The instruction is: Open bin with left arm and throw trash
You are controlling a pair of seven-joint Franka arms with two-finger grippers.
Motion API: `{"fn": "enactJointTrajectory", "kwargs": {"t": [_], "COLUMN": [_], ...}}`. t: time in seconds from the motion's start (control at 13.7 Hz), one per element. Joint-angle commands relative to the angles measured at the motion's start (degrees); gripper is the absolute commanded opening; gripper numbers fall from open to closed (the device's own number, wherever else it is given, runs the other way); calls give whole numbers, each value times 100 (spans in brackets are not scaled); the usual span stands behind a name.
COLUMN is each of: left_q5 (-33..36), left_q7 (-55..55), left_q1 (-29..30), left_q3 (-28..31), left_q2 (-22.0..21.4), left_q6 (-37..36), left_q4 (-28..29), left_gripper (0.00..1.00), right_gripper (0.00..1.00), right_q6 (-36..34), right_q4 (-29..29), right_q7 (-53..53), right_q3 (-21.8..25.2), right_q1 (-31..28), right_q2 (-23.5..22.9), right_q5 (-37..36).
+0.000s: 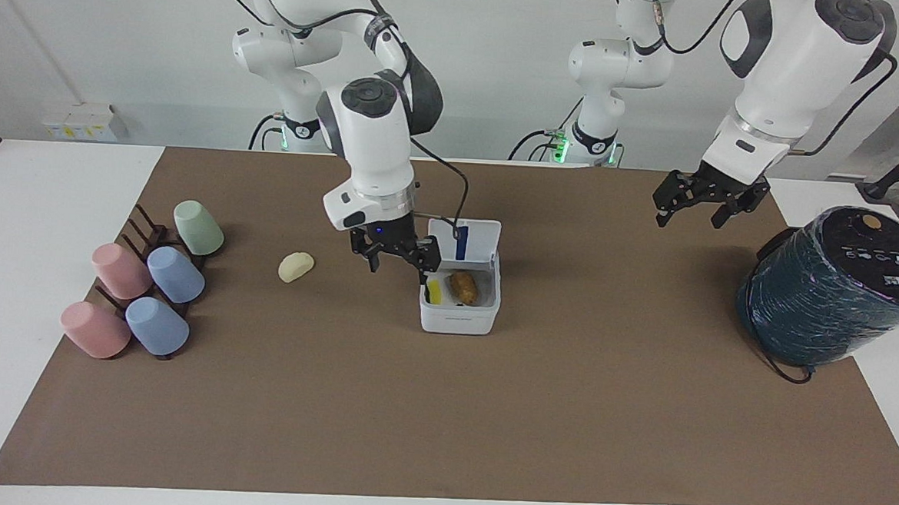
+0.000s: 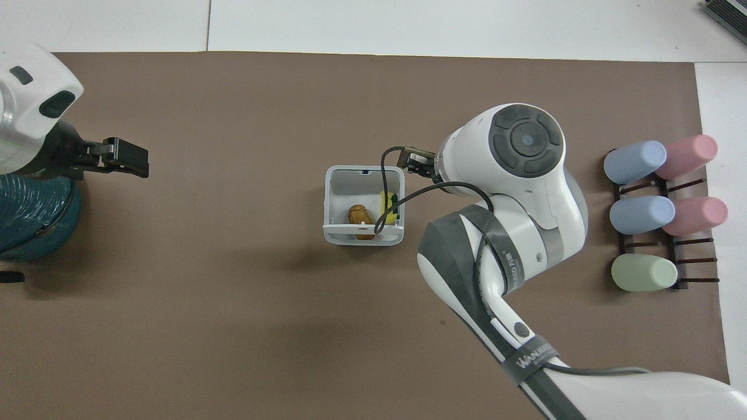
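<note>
Trash: two bits in bin, one cream lump outside; left gripper and right gripper spread wide, empty.

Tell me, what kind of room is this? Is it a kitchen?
Probably not a kitchen; it looks like a robot lab. Two white robot arms stand at a table covered by a brown mat, set with practice things: a small white bin and pastel cups on a rack.
</note>
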State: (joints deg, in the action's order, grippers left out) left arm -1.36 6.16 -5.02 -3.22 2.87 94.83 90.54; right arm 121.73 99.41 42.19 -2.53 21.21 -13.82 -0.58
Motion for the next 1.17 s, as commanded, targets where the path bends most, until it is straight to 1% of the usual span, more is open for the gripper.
{"fn": "enactJointTrajectory", "kwargs": {"t": [0.0,0.22,0.36,0.51,0.73,1.02,1.09], "left_q5": [127,127,127,127,127,127,127], "left_q7": [-63,-19,-27,-27,-19,-19,-19], "left_q1": [-8,19,19,19,-34,-43,-43], "left_q3": [23,23,23,23,23,14,14], "left_q2": [-243,-243,-243,-243,-234,-234,-234], "left_q6": [168,115,124,133,115,159,159], "left_q4": [272,271,271,271,254,254,254], "left_gripper": [100,100,100,100,100,100,100], "right_gripper": [100,100,100,100,100,100,76], "right_q6": [88,298,788,1202,1835,1907,1933], "right_q4": [1104,2080,2573,2898,3487,3770,3770], "right_q7": [-473,-624,-851,-1256,-1581,-2433,-2452], "right_q3": [-64,-63,-63,-63,-63,-63,-72], "right_q1": [-327,-705,-898,-1100,-1356,-1812,-1848], "right_q2": [747,1143,1276,1259,1206,1180,1162], "right_q5": [-22,-22,-22,-22,-22,-22,-22]}}
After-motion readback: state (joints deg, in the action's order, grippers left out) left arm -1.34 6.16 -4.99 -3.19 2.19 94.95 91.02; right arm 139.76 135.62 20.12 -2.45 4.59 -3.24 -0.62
